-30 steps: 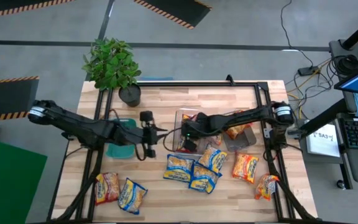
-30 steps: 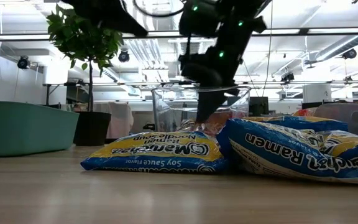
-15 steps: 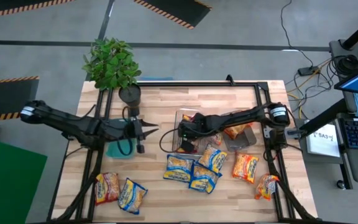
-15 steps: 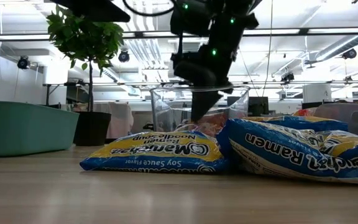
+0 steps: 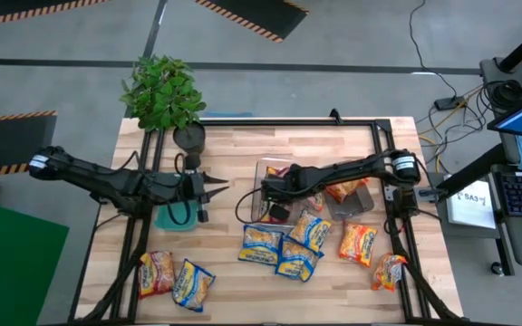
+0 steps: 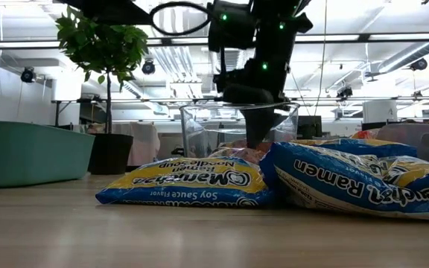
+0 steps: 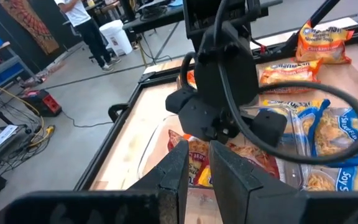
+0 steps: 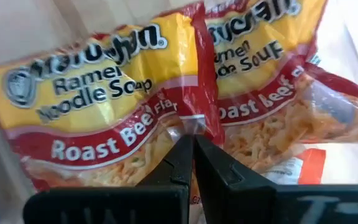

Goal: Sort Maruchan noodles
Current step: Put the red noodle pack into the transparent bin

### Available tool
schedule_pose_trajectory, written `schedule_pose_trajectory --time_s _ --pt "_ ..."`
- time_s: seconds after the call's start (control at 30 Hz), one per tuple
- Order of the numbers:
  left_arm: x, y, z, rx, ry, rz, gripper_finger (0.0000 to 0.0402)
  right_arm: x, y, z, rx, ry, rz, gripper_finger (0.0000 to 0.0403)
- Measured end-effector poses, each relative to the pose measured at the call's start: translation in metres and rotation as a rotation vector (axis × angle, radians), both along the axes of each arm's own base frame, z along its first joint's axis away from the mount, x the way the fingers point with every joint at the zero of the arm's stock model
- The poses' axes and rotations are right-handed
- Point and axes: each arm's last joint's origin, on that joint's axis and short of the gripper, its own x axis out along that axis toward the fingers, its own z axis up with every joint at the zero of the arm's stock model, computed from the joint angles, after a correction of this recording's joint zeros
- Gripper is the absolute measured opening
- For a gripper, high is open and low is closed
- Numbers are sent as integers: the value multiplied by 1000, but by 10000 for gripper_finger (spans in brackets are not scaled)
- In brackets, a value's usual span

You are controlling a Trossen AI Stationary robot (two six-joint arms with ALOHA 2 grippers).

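Observation:
My right gripper points down into the clear bin, shut on a yellow-and-red Roast Beef Maruchan packet that also shows in the low view. My left gripper hovers by the teal bin with a narrow gap between its fingers, holding nothing. Loose packets lie flat on the table: three blue-edged ones in the middle, two orange ones on the right, and a pair near the left corner. One orange packet sits in the grey bin. My right gripper pinches the red sealed edge at the end of the Roast Beef packet between its two fingertips. It comes from above, pointing down. The packet lies inside the clear bin, under the fingers.
A potted plant stands at the far left corner. The black frame rail runs along the far edge. Bare wood lies between the plant and the clear bin. People stand in the room beyond.
My left gripper has drawn back toward the table's left edge and turned about its wrist, then kept still. My right gripper has shifted slightly over the clear bin, staying low on the red packet.

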Motion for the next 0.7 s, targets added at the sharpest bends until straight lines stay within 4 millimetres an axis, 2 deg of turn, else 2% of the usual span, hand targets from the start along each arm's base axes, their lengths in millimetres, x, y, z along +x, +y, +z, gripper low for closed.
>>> schedule_pose_trajectory --time_s 0.17,0.33,0.4,0.57,0.7 --pt "1 0 0 -1 -1 0 47 0 -1 2 -39 2 8 8" --pt "1 0 -1 0 2 0 47 0 -1 24 -52 -70 4 8" --pt "1 0 -1 0 2 0 47 2 1 26 -20 -84 21 8" --pt "1 0 -1 3 3 -1 47 10 13 26 118 -155 122 8" --pt "1 0 -1 3 4 -2 47 16 20 14 160 -150 155 8"
